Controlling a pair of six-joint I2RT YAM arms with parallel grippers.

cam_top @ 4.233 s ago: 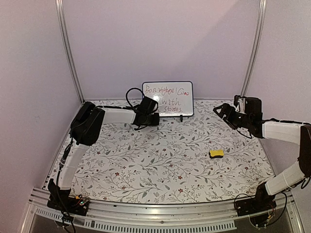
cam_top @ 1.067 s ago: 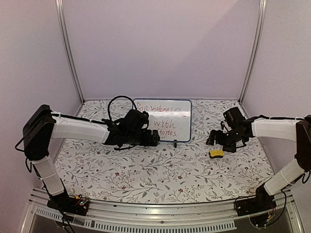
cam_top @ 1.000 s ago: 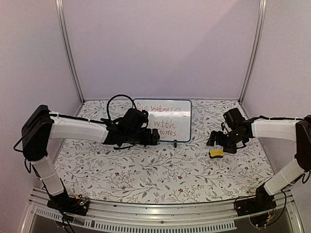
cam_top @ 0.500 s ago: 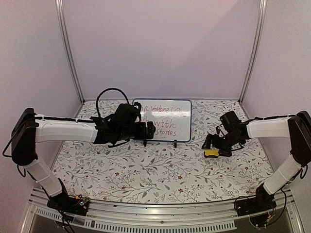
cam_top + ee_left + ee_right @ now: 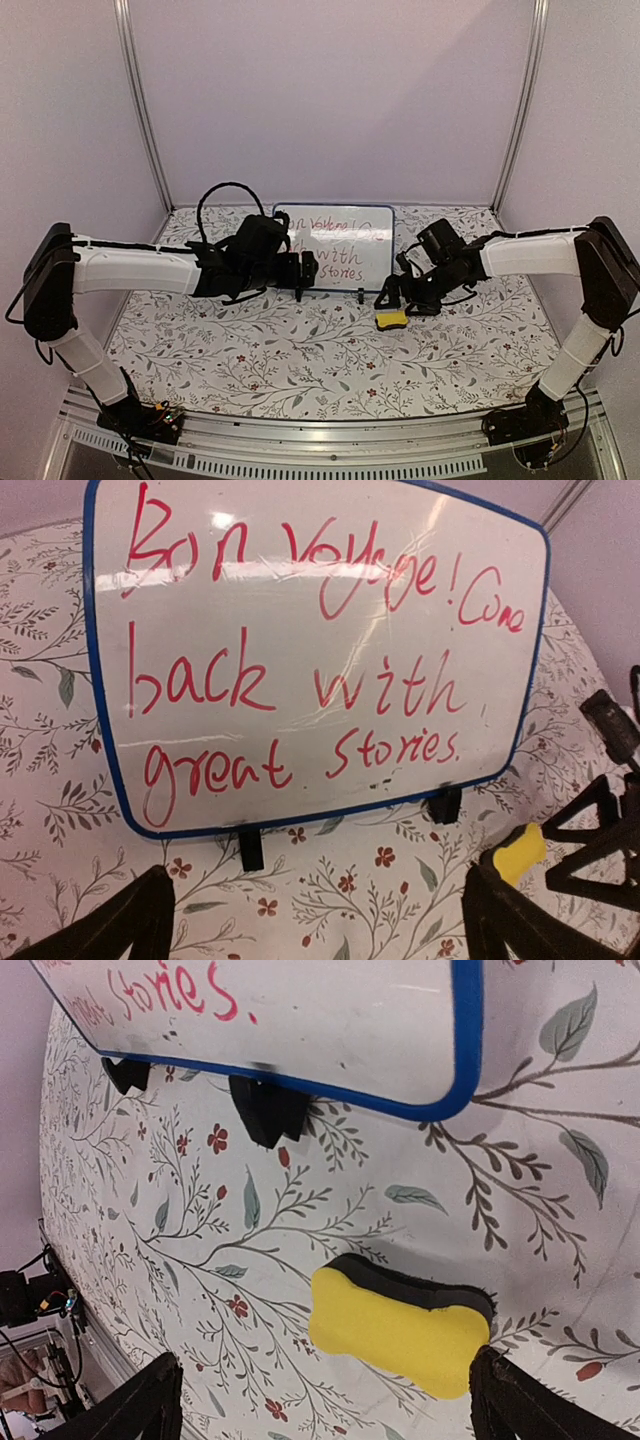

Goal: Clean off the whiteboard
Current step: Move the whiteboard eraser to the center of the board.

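Note:
The whiteboard [image 5: 340, 243] stands upright on two black feet at the back middle, blue-framed, with red handwriting on it [image 5: 320, 650]. My left gripper [image 5: 304, 270] is open just in front of its left part, holding nothing [image 5: 320, 925]. A yellow sponge eraser [image 5: 390, 320] with a dark underside lies on the table right of the board's right foot. My right gripper [image 5: 396, 300] hangs open over it. In the right wrist view the sponge [image 5: 400, 1332] lies between the spread fingers, against the right one, with the board's lower corner [image 5: 330, 1020] above. The gripper [image 5: 325, 1405] has not closed.
The table [image 5: 300, 360] has a floral cloth. Metal posts [image 5: 140, 100] stand at the back corners before pale walls. In the left wrist view the sponge [image 5: 520, 850] and the right gripper's dark fingers [image 5: 590, 830] appear at the right edge.
The right arm has swept left toward the board, and the sponge has slid left with it. The left gripper has opened wide, risen and moved well toward the table's near side, by the board's left part.

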